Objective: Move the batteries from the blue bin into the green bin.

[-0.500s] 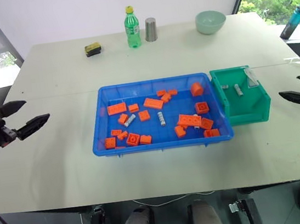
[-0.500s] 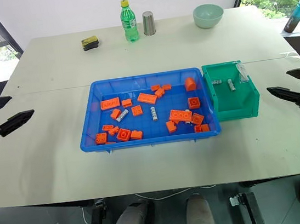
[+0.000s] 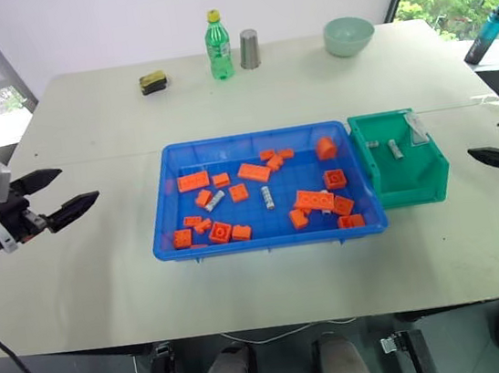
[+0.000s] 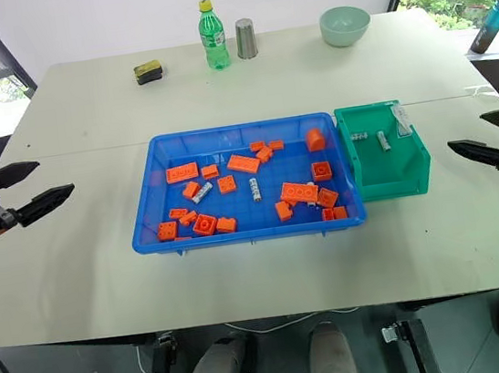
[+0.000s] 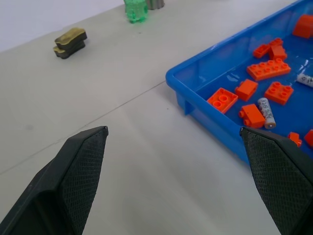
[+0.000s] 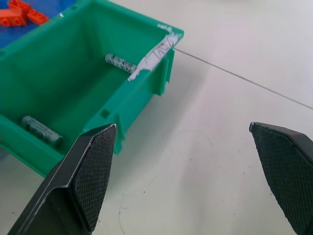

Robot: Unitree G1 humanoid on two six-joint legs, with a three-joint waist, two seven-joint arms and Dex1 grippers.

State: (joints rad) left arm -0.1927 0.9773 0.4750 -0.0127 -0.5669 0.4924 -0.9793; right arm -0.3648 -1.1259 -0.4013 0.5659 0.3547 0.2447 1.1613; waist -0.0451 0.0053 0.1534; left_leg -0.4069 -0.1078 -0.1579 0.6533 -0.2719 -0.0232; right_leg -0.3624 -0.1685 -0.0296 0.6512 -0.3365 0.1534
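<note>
The blue bin (image 3: 252, 136) sits mid-table, holding scattered orange bricks (image 3: 254, 172) and loose batteries, one (image 3: 215, 200) left of centre and another (image 3: 268, 198) near the middle. Against its right side stands the green bin (image 3: 416, 192) with two batteries (image 3: 395, 149) inside, also seen in the right wrist view (image 6: 120, 62). My left gripper (image 3: 80, 183) hovers open over the table left of the blue bin (image 5: 205, 66), empty. My right gripper (image 3: 484, 139) hangs open just right of the green bin (image 6: 161, 78), nothing between its fingers.
Along the table's far edge stand a yellow-black sponge (image 3: 154, 81), a green bottle (image 3: 219, 44), a metal cup (image 3: 251, 48) and a pale green bowl (image 3: 349, 35). A teal water bottle (image 3: 487, 34) is off the far right corner.
My left gripper has shifted a little to the right, toward the blue bin. The right gripper and the bins have stayed put.
</note>
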